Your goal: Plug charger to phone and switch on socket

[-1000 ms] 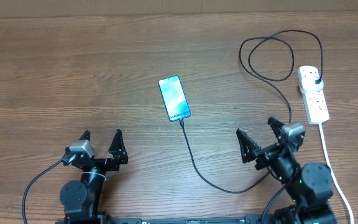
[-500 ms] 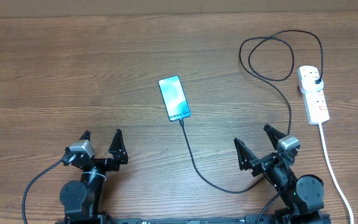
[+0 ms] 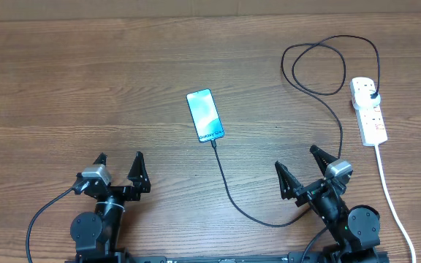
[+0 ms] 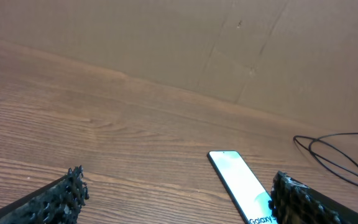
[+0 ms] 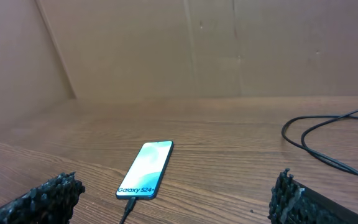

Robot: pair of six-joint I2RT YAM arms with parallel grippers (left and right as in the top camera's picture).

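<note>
The phone [image 3: 205, 115] lies flat mid-table with its light blue-white screen up; it also shows in the left wrist view [image 4: 241, 184] and the right wrist view [image 5: 145, 170]. The black charger cable [image 3: 229, 188] has its connector tip in the phone's near end [image 5: 131, 204], runs down and right, loops at the back [image 3: 320, 66], and its black plug sits in the white socket strip [image 3: 368, 109] at the right. My left gripper [image 3: 118, 169] is open and empty near the front left. My right gripper [image 3: 300, 167] is open and empty near the front right.
The socket's thick white cord [image 3: 389, 193] runs down the right side past my right arm. A brown cardboard wall [image 5: 229, 50] stands behind the table. The cable loop shows at the right of both wrist views [image 4: 337, 155].
My right arm has pulled back toward the front edge and settled, gripper open. The left arm, phone, cable and socket have not moved.
</note>
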